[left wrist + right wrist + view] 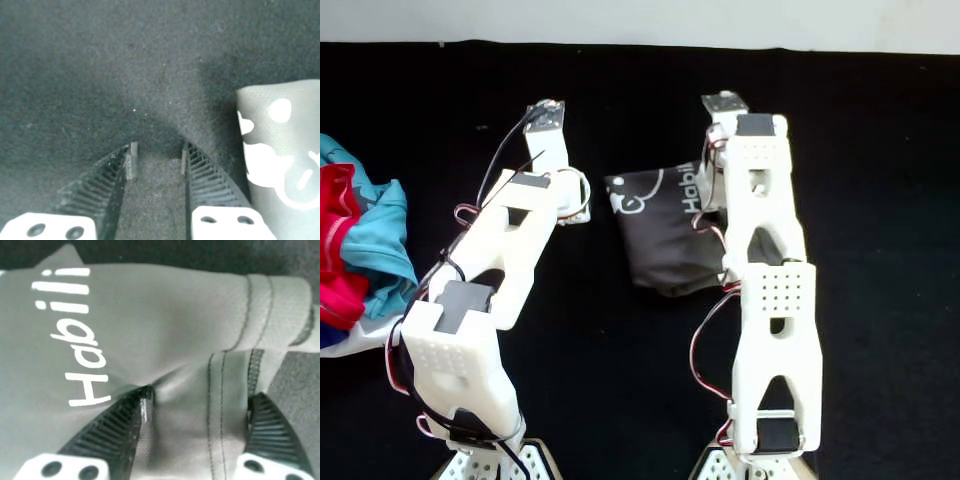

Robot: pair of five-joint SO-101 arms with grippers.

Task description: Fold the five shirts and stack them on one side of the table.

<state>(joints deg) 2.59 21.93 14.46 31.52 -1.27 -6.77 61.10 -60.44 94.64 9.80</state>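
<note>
A folded black shirt (660, 240) with white print lies on the table between the two arms. My right gripper (200, 405) is open and points down onto this black shirt (165, 330), its fingertips (145, 407) pressing into the fabric beside the white lettering and a stitched hem. In the high view the right gripper (712, 195) sits over the shirt's right part. My left gripper (157, 160) is open and empty, low over the bare black table just left of the shirt (280, 150). In the high view the left gripper (570, 205) is beside the shirt's left edge.
A loose pile of shirts (360, 250) in teal, red and white lies at the table's left edge. The black table cloth (880, 200) stretches bare to the right and behind the arms. A white wall edge (640, 20) runs along the far side.
</note>
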